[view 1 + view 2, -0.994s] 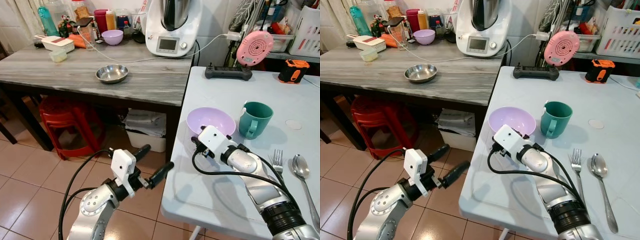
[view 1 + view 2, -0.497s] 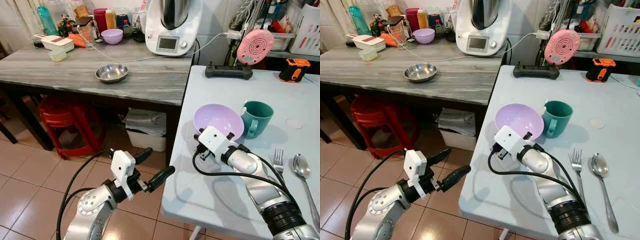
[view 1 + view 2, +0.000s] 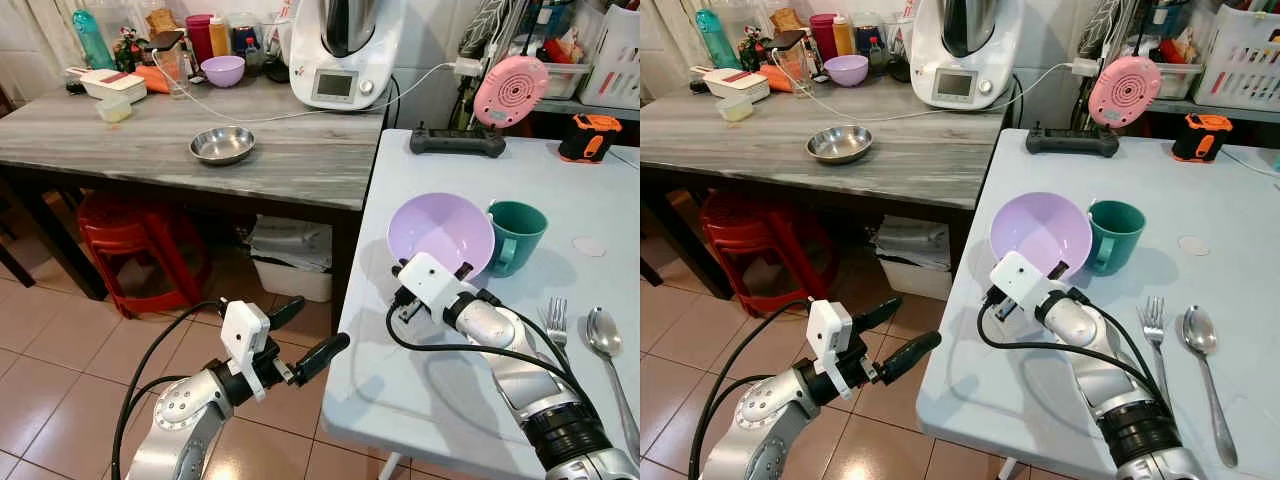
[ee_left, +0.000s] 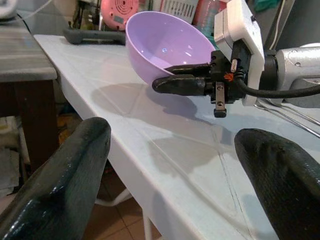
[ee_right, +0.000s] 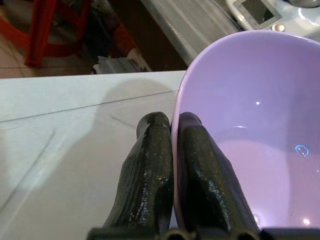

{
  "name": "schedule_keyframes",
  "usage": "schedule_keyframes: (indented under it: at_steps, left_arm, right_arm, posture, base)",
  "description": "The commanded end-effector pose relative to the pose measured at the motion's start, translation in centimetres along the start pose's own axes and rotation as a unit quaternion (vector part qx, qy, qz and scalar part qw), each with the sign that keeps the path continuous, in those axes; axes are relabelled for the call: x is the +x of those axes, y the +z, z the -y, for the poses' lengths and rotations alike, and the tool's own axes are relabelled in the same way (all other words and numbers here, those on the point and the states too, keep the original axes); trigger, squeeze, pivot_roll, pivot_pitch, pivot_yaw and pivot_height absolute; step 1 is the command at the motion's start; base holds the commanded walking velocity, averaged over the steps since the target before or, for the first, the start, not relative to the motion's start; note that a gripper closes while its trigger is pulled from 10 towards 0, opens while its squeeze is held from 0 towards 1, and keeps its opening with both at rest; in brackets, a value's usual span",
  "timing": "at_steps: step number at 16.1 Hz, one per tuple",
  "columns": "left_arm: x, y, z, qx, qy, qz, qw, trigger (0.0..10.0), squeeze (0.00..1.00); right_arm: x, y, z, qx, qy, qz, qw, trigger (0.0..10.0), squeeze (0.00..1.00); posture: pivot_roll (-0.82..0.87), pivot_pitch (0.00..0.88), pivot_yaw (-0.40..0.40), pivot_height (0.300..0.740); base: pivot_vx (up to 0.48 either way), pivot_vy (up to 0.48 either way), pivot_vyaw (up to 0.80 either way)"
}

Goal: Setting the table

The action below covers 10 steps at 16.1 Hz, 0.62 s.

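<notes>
Right hand (image 3: 462, 270) pinching tilted purple bowl (image 3: 440, 232) rim, above white table (image 3: 420, 380)

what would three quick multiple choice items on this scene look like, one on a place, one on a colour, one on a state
1. Where do the fork and spoon lie?
A. on the white table
B. on the wooden counter
C. on the floor

2. What colour is the mug?
A. red
B. green
C. yellow

3. How is the purple bowl right now?
A. flat on the table
B. upside down
C. tilted up, pinched at its rim by the right gripper

Answers:
1. A, both lie on the white table to the robot's right.
2. B, it is green, beside the bowl.
3. C, one finger is inside and one outside the rim, with the bowl tipped.
</notes>
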State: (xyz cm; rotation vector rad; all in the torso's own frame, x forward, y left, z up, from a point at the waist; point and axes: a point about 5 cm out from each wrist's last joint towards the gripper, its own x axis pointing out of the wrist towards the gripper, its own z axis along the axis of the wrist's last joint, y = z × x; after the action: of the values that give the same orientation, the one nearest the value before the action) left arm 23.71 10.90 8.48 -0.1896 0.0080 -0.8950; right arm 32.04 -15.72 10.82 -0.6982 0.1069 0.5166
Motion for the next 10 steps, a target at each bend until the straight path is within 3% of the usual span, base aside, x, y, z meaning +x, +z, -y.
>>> schedule_keyframes:
  at_steps: [1, 3, 5, 6, 7, 10]
  left_arm:
    - [-0.2, 0.2, -0.4, 0.011, 0.017, 0.003, 1.000, 10.0, 0.00]
    - [-0.2, 0.3, -1.5, 0.021, 0.082, 0.012, 0.996, 10.0, 0.00]
    - [-0.5, 0.5, -3.7, 0.024, 0.190, 0.009, 0.981, 10.0, 0.00]
    - [-0.6, 0.5, -4.5, 0.027, 0.230, 0.006, 0.973, 10.0, 0.00]
    - [-0.8, 0.6, -5.2, 0.010, 0.257, 0.010, 0.966, 10.0, 0.00]
    - [-0.9, 0.9, -5.7, -0.007, 0.276, 0.025, 0.961, 10.0, 0.00]
  right_arm:
    - [0.1, 1.3, 0.8, -0.012, -0.014, 0.029, 0.999, 0.0, 0.00]
    - [-0.1, 2.3, 1.2, 0.006, -0.045, 0.060, 0.997, 0.0, 0.00]
    - [-0.9, 3.4, 1.3, 0.066, -0.089, 0.092, 0.989, 0.0, 0.00]
    - [-1.2, 3.5, 1.0, 0.091, -0.098, 0.099, 0.986, 7.8, 0.00]
    - [-1.7, 3.7, 0.6, 0.110, -0.110, 0.110, 0.982, 10.0, 0.00]
    - [-2.8, 3.4, 0.0, 0.160, -0.150, 0.110, 0.969, 10.0, 0.00]
  posture:
    - [-0.10, 0.000, 0.042, 0.740]
    - [-0.09, 0.000, 0.039, 0.740]
    - [-0.09, 0.000, 0.034, 0.740]
    - [-0.08, 0.000, 0.033, 0.740]
    - [-0.08, 0.000, 0.033, 0.740]
    - [-0.08, 0.000, 0.034, 0.740]
  base:
    - [0.000, 0.000, 0.00]
    - [0.000, 0.000, 0.00]
    - [0.000, 0.000, 0.00]
    - [0.000, 0.000, 0.00]
    - [0.000, 0.000, 0.00]
    - [0.000, 0.000, 0.00]
